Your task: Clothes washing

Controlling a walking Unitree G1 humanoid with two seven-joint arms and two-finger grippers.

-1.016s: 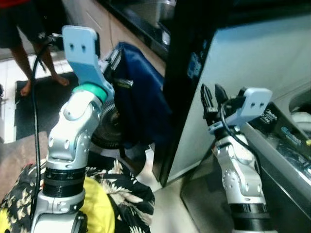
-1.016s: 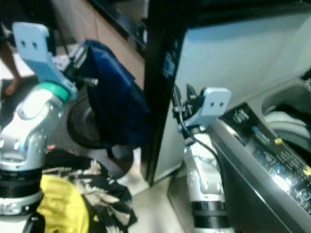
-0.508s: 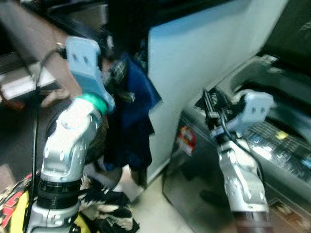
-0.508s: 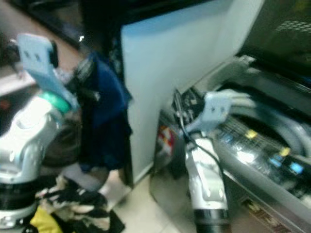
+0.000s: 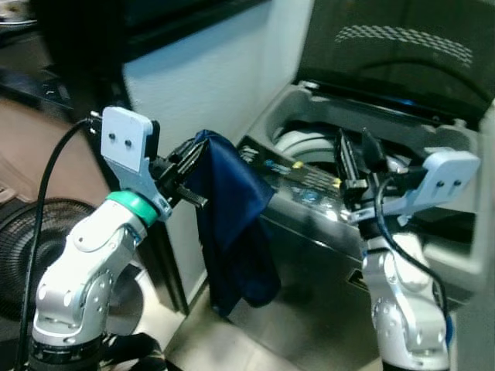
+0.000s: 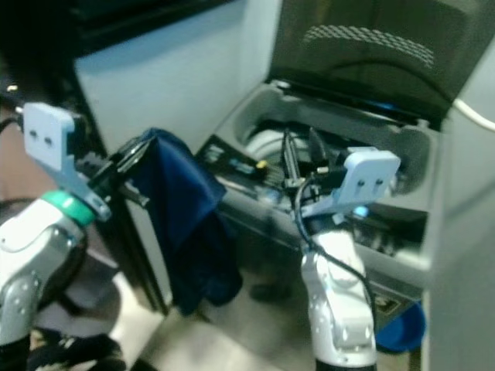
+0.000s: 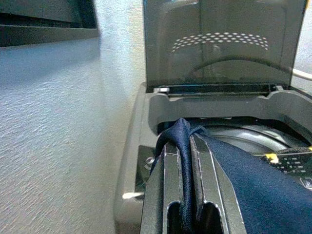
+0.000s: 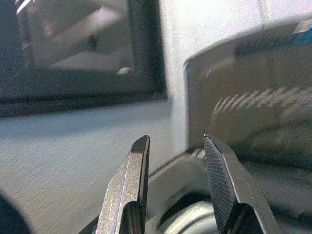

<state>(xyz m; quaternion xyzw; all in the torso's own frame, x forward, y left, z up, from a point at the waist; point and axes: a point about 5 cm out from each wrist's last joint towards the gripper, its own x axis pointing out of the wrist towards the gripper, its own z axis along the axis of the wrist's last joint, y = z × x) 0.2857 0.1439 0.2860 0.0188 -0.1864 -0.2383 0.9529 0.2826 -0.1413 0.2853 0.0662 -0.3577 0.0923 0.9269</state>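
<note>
On the left, we see the left gripper [image 5: 188, 171] with its fingers clamped on a dark navy garment [image 5: 232, 232], which hangs in limp folds in front of the washing machine [image 5: 309, 255], just left of its opening. The lid [image 5: 394, 54] stands raised; the drum [image 5: 298, 143] shows a pale rim. On the right, the right gripper [image 5: 357, 158] hovers over the drum with its fingers narrowly apart, holding nothing.

The navy garment [image 5: 232, 224] covers the near left corner of the washing machine [image 5: 433, 255] and part of its control panel [image 5: 298, 179], whose labels are too small to read. The drum [image 7: 253, 134] shows as a partial rim behind cloth. The fan [image 5: 31, 247] is cut off at the edge.
</note>
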